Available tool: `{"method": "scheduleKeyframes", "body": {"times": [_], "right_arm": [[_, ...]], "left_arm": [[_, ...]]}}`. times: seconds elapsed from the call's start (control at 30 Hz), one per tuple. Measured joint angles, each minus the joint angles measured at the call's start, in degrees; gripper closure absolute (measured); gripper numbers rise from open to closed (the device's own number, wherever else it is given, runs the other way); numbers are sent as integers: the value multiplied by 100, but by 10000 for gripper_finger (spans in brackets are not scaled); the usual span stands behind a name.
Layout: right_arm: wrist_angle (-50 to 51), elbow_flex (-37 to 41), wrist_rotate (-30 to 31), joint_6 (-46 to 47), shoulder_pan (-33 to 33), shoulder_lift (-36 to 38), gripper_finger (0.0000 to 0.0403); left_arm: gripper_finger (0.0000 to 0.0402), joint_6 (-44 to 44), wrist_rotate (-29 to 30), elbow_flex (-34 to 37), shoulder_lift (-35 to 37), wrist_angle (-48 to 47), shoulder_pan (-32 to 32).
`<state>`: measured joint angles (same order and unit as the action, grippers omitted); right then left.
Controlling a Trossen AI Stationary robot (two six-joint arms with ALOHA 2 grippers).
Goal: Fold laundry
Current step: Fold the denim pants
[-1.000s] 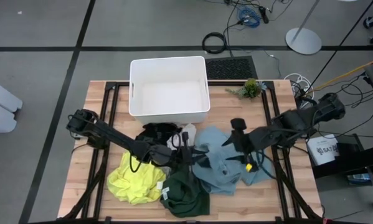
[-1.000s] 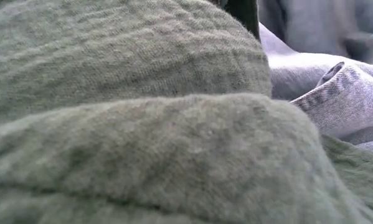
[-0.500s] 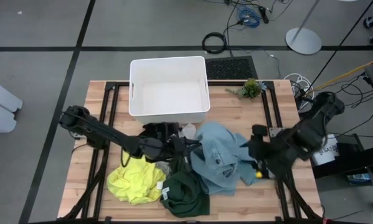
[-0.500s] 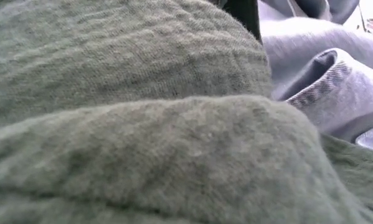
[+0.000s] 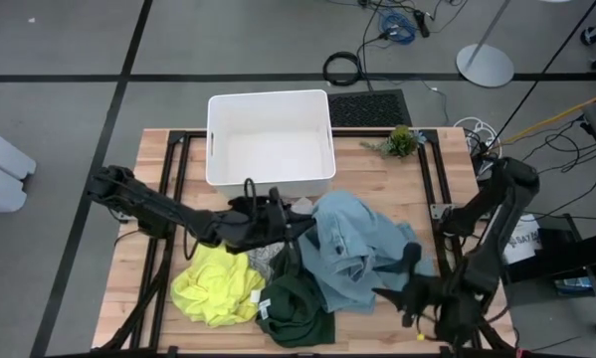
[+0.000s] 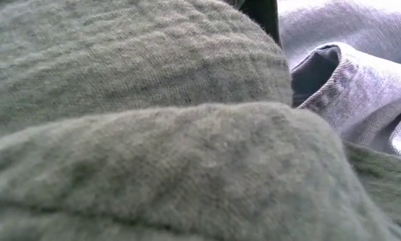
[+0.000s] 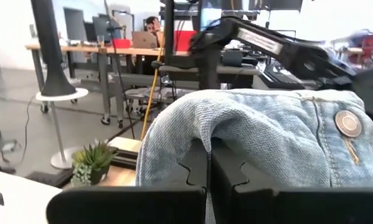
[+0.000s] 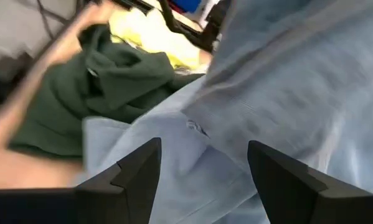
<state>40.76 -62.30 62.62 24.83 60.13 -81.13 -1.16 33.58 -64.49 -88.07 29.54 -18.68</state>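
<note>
My left pincer [image 5: 299, 227] is clamped on a fold of the blue garment [image 5: 355, 249], at the middle of the table [image 5: 377, 171]. In my left wrist view the denim [image 7: 267, 137] drapes over my closed fingers [image 7: 195, 168], a metal button [image 7: 348, 123] showing on it. My right pincer [image 5: 409, 303] hangs over the near right part of the table, at the near edge of the blue garment, its fingers [image 8: 139, 168] partly open with nothing between them; the blue cloth [image 8: 286, 93] lies just beyond them.

The blue garment is heaped right of centre. The green garment [image 5: 296, 306] lies at the near edge, touching the blue one's left side and partly under it. The yellow garment [image 5: 216, 286] is spread left of the green one, touching it. The black garment [image 5: 246, 211] sits under my left arm, just near of the bin [image 5: 271, 142]. A bit of the patterned white garment [image 5: 266, 259] shows between yellow, green and blue.

The white bin stands at the far side of the table. A small plant [image 5: 402, 140] sits to its right at the far edge. In the low view the green cloth [image 6: 133, 134] fills nearly everything and blocks the table, with blue folds [image 6: 361, 87] behind it on the right.
</note>
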Motion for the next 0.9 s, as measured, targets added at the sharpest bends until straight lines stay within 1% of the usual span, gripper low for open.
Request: {"method": "scheduleKeyframes", "body": {"times": [0.2,0.4,0.6,0.73,0.9], "right_arm": [[179,-205,651,-674,-1,-691,177],[197,-273,1086,-1230,-1,-1001,177],[427,-273,1532,-1341,-108,-1320,177],[509,-273,2178,-1428,-134,-1413,177],[581,-234,2298,-1459,-133,-1413,177]], "left_arm": [[401,-157,35,0,0,-7,-9],[401,-457,40,0,0,3,2],[401,-746,105,-2,-2,53,-4],[401,-760,120,-2,-2,75,-4],[401,-760,122,-2,-3,338,-4]]}}
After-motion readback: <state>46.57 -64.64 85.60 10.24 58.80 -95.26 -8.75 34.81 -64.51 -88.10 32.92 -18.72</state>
